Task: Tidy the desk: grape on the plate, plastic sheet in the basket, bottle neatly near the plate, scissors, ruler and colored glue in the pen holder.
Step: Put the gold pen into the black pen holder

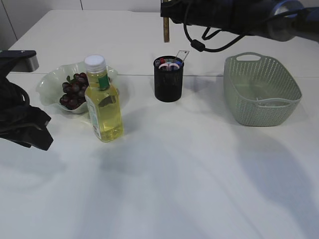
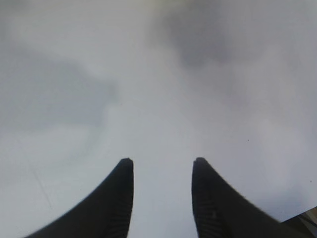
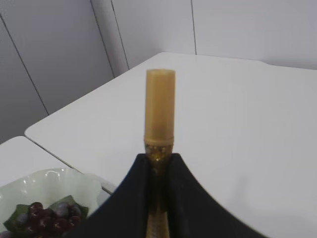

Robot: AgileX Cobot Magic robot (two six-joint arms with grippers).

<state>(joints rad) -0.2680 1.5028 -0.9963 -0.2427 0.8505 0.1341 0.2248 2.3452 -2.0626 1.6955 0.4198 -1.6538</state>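
Note:
My right gripper (image 1: 166, 15) is shut on a gold colored glue stick (image 1: 166, 29), held upright in the air above the black pen holder (image 1: 168, 79); the right wrist view shows the glue (image 3: 159, 106) pinched between the jaws (image 3: 159, 157). The pen holder holds scissors and a ruler (image 1: 182, 55). Dark grapes (image 1: 73, 91) lie on the pale green plate (image 1: 50, 82), also in the right wrist view (image 3: 47, 186). A bottle of yellow liquid (image 1: 103, 102) stands upright next to the plate. My left gripper (image 2: 162, 161) is open and empty over bare table, at the left edge of the exterior view (image 1: 25, 124).
A grey-green basket (image 1: 261, 89) stands at the right, with a clear plastic sheet faintly visible inside. The white table (image 1: 174, 174) has a seam running behind the plate and pen holder. A wall rises behind the table's far edge.

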